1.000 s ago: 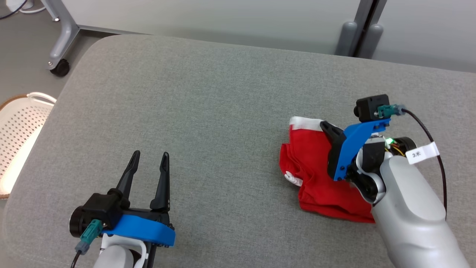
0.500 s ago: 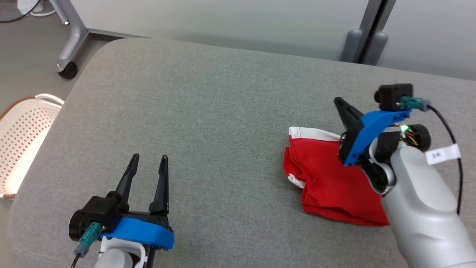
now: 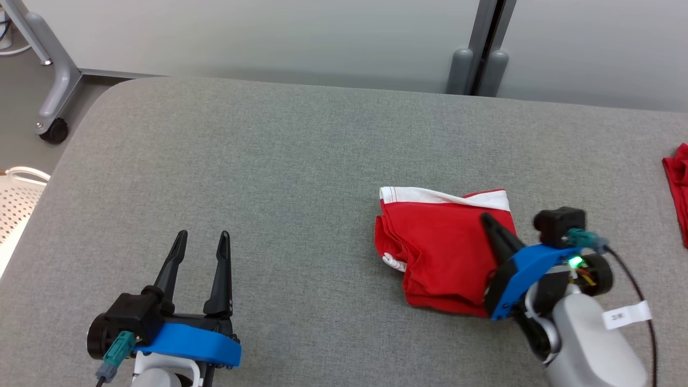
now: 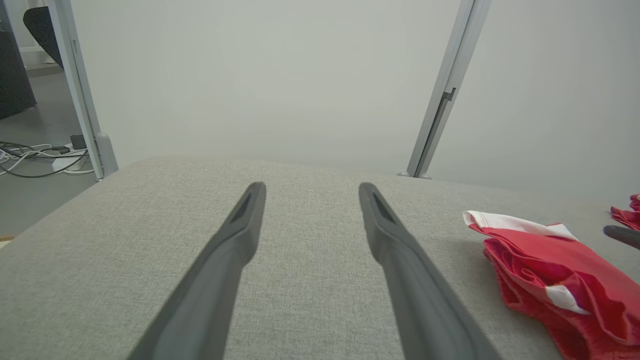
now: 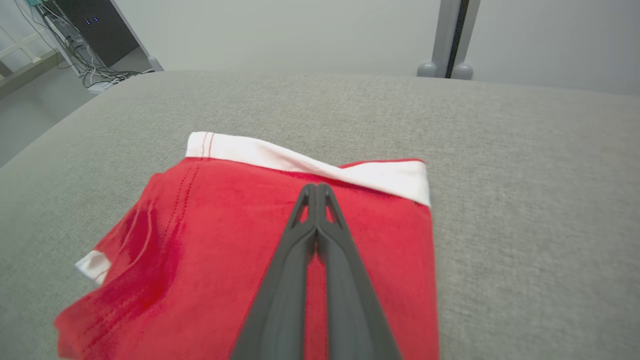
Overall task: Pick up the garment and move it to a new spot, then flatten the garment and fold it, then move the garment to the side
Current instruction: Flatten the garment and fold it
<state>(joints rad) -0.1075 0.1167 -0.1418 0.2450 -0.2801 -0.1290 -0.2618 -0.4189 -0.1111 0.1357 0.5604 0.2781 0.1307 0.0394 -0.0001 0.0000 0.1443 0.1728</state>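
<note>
Your right claw [image 3: 486,219], pressed together, points across the red garment [image 3: 430,247] toward its white edge. Your left claw [image 3: 203,235], spread, has open desk [image 3: 279,161] ahead.

Grey fabric worktop [image 3: 269,150], rounded corner. Pale partition wall [image 3: 242,37] beyond left end effector [image 3: 203,233]. Grey post [image 3: 480,54] beyond right end effector [image 3: 485,216]. Far left of left end effector: castor leg [image 3: 55,102], white perforated basket [image 3: 19,201], grey floor [image 3: 21,86]. Even light.
</note>
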